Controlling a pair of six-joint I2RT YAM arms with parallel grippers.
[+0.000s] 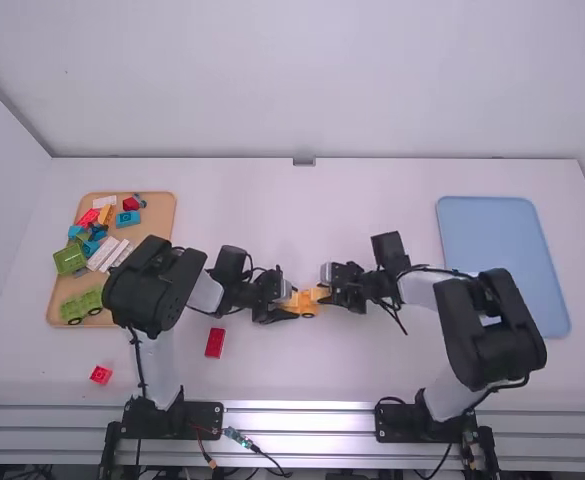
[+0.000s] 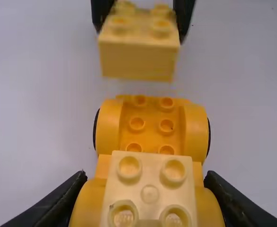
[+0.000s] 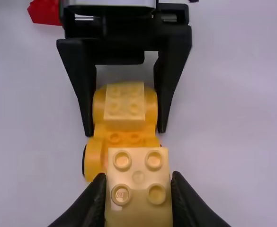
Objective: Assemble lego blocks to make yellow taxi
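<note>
Near the table's middle, my left gripper (image 1: pixel 284 304) is shut on the near end of an orange wheeled base (image 1: pixel 308 303). In the left wrist view, the left gripper (image 2: pixel 147 198) has its fingers on both sides of that base (image 2: pixel 151 125), and a pale yellow block (image 2: pixel 150 182) sits on the held end. My right gripper (image 1: pixel 334 290) faces it, shut on another pale yellow block. In the right wrist view, the right gripper (image 3: pixel 138 196) pinches this block (image 3: pixel 138 189). A gap separates it from the base in the left wrist view; the base's studded other end is bare.
A tan tray (image 1: pixel 162 208) at the left holds several coloured bricks and green wheeled pieces. One red brick (image 1: pixel 215 342) lies near the left arm, another red brick (image 1: pixel 101 375) near the table's front left. A blue tray (image 1: pixel 492 235) stands at the right.
</note>
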